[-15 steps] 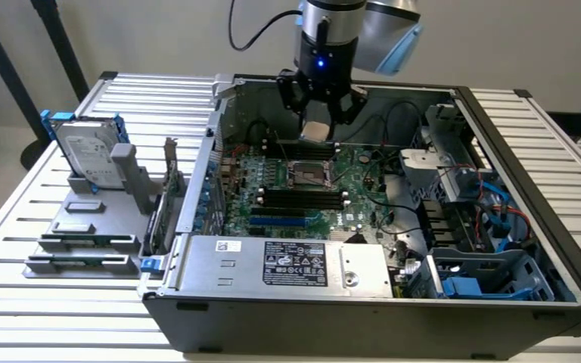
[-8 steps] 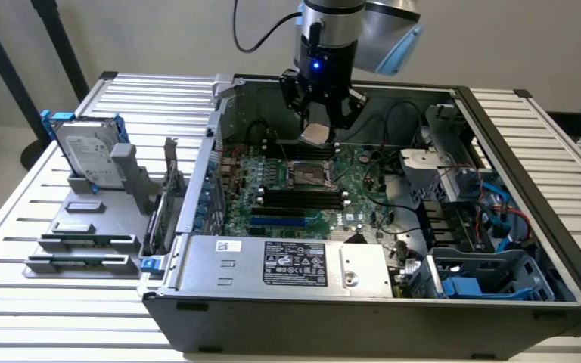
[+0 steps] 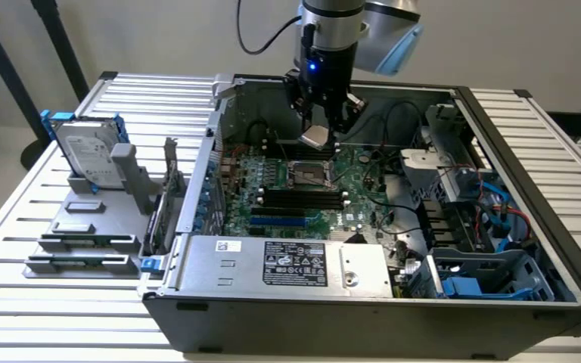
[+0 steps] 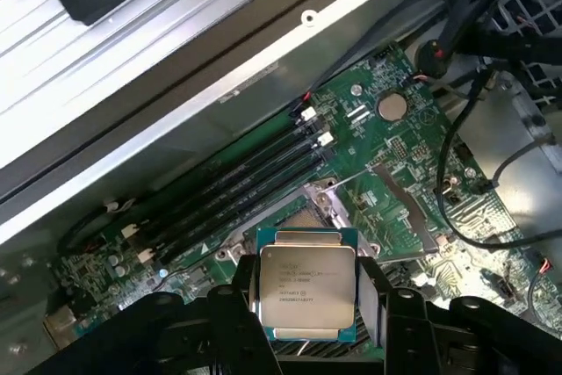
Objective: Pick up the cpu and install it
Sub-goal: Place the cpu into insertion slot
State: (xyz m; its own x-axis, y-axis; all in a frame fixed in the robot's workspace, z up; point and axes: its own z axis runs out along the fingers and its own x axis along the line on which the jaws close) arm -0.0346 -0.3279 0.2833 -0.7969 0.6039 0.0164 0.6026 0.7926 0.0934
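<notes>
The setting is a robotics lab workbench. An open grey metal computer case [image 3: 371,321] with a green motherboard [image 3: 359,165] lies on a white slatted metal table [image 3: 28,318]. A grey slotted parts fixture [image 3: 88,227] stands at the exterior view's left.

**Control:** Describe the arm body as it appears on your feed.

**Operator:** I see a silver-grey cylindrical wrist segment [image 3: 331,19] with a pale blue rounded joint cap [image 3: 402,45] on its flank. A thin black cable [image 3: 242,26] loops to the segment. Below it I see a black cylindrical housing [image 3: 321,83] carrying a small blue indicator light [image 3: 313,65].

**Control:** And the end tooling?

**Operator:** I identify a matte black two-finger gripper [image 3: 321,127]. In the wrist view, its black fingers [image 4: 235,313] are thick, blocky and smooth-faced, with angular shoulders.
</notes>
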